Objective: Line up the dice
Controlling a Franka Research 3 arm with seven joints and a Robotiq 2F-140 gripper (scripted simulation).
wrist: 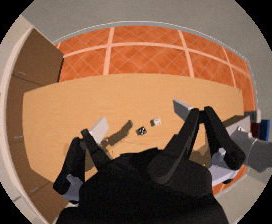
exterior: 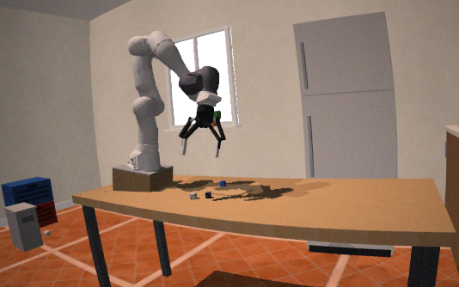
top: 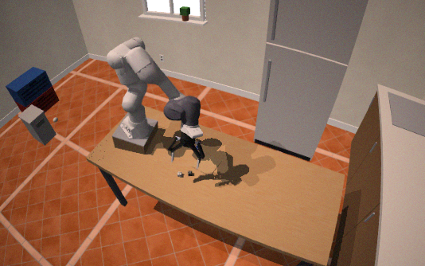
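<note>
My gripper hangs open and empty high above the table, near the robot's base; it also shows in the exterior view. A white die and a black die lie side by side on the table, below and in front of the gripper. They also show in the exterior view, white and black, and in the wrist view, white and black. A blue die lies farther back and is hidden in the top view. A thin tan mat lies right of the dice; its edges are faint in the arm's shadow.
The robot's base block stands at the table's left end. A fridge stands behind the table and a counter to the right. Blue, red and grey boxes are off the table at the left.
</note>
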